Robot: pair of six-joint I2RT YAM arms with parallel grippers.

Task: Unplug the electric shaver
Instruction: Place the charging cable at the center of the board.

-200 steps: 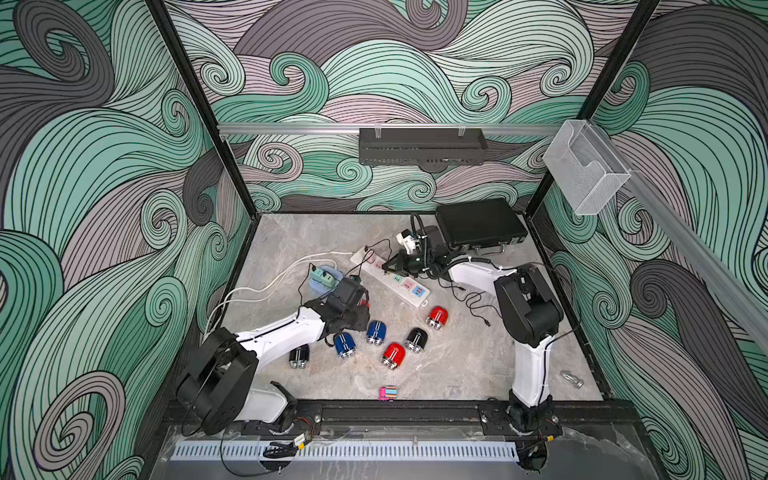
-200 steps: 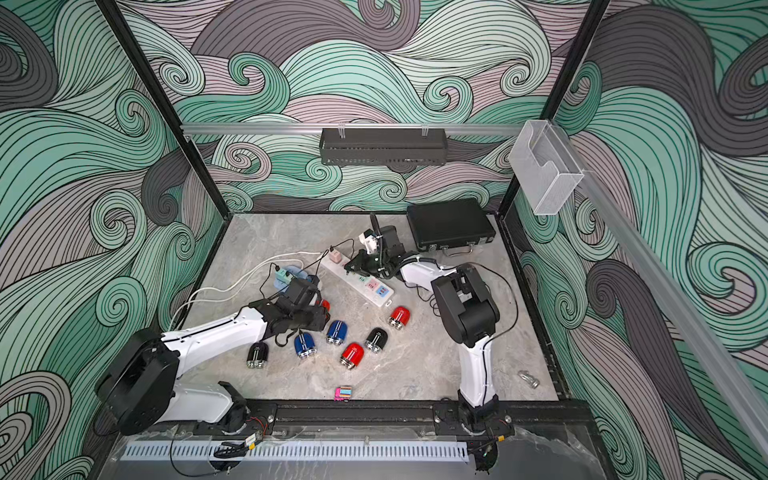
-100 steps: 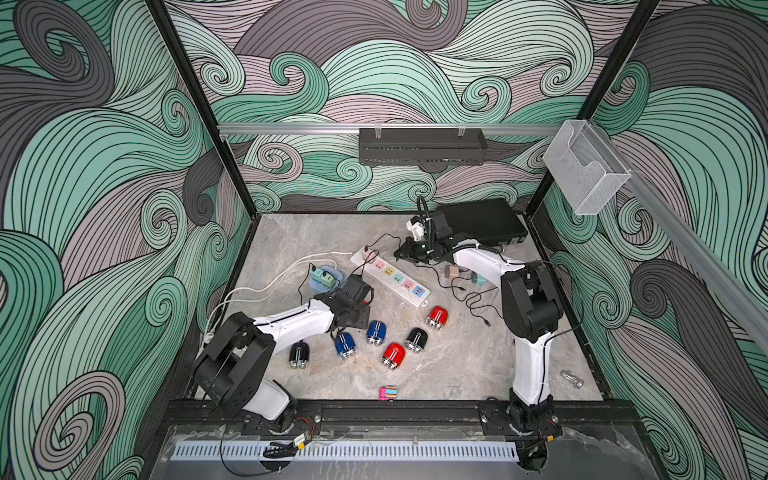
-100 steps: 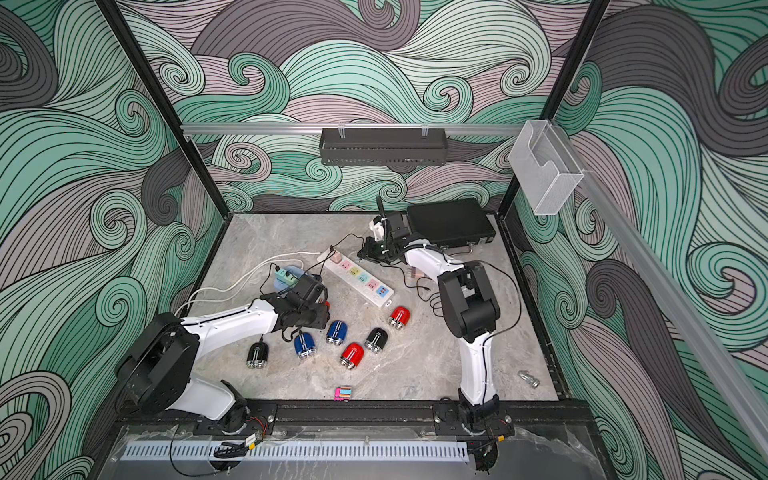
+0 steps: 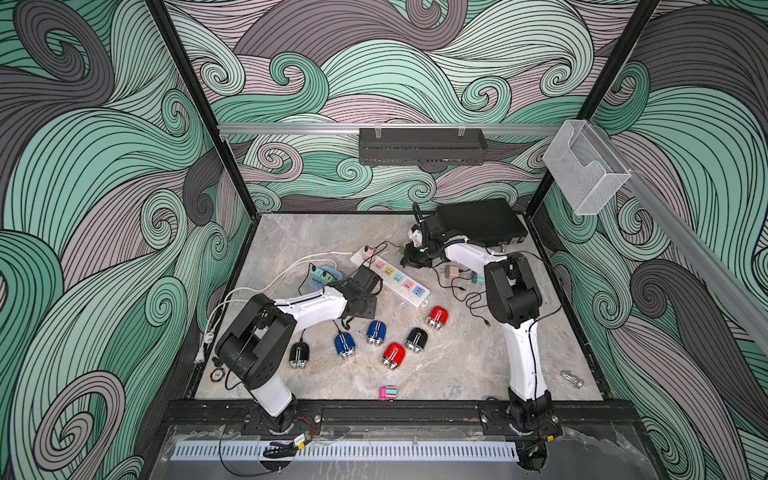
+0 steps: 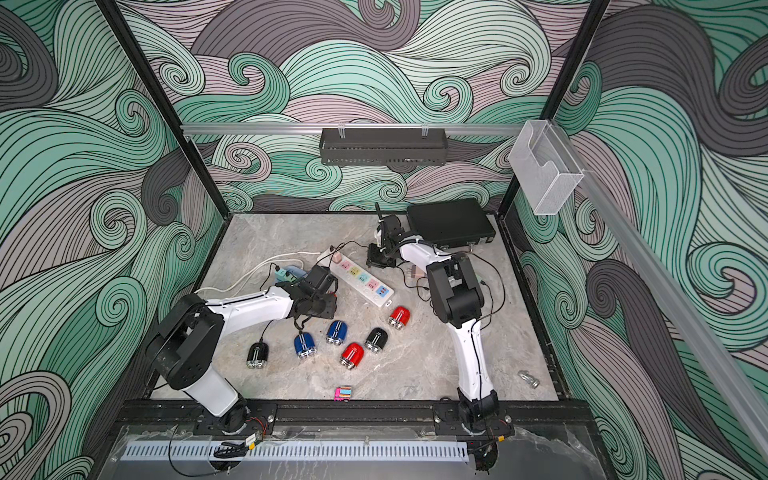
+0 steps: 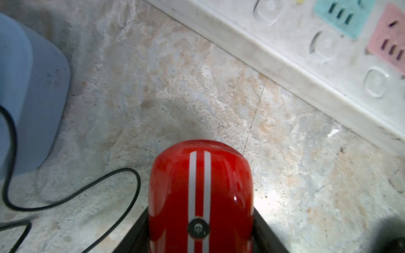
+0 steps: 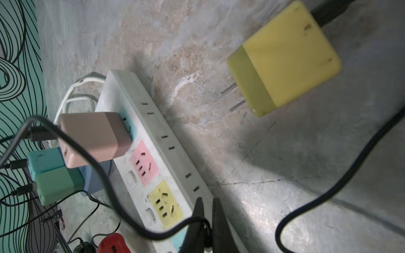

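Between the fingers of the left gripper (image 7: pixel 199 219) sits the red shaver (image 7: pixel 200 186), clamped, its long axis running straight out from the wrist toward the power strip (image 7: pixel 306 72). Both top views hide it under that arm; only the wrist views show it. Across the strip, the right gripper (image 8: pixel 207 208) has its fingers together. A thin black cable (image 8: pixel 109 190) crosses them, pinched or not I cannot tell. Just beyond, nearer this arm, is the yellow plug (image 8: pixel 285 59), prongs bare, in no socket.

No legible text, label, brand or number anywhere
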